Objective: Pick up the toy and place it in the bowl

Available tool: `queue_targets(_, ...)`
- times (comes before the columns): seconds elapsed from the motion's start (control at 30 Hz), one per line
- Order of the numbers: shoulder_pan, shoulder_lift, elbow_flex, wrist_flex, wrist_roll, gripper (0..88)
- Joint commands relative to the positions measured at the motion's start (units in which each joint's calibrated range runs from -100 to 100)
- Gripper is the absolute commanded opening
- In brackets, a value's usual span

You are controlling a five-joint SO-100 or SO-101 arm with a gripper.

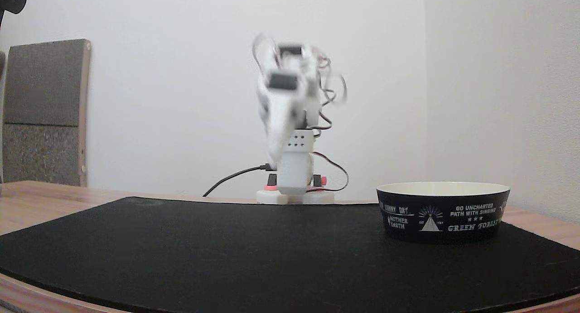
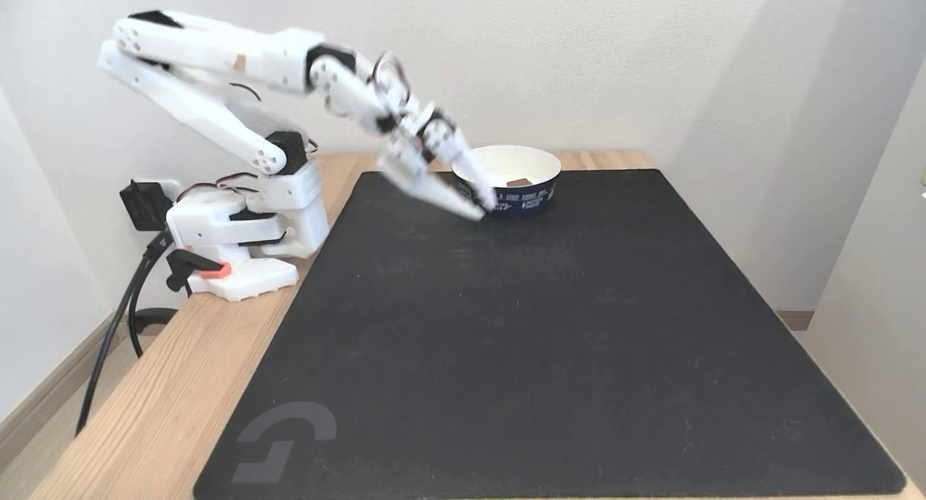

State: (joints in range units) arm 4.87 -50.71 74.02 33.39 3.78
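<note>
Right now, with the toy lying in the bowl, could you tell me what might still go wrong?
The gripper hangs blurred well to the side of the bowl, but a swing could clip the rim and shift it. The toy rests inside near the front wall; a hard knock might tip it out. The arm's loose wires could snag.

My upper arm was smeared by motion in a fixed view, and my pincer blurred too, its gap unreadable. The toy was too small to detail. The bowl wall hid its inside. The mat was cut off below.
</note>
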Motion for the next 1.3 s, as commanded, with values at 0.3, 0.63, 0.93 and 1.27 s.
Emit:
queue_targets(0.3, -4.2, -32.6, 25.0, -0.4, -0.1, 6.0)
queue_targets(0.63, -10.6, -48.5, 25.5, 19.5, -0.1, 6.0)
queue_targets(0.93, -11.4, -48.6, 25.4, 20.6, -0.1, 6.0)
queue_targets(1.27, -11.3, -48.5, 25.4, 20.6, 0.3, 6.0)
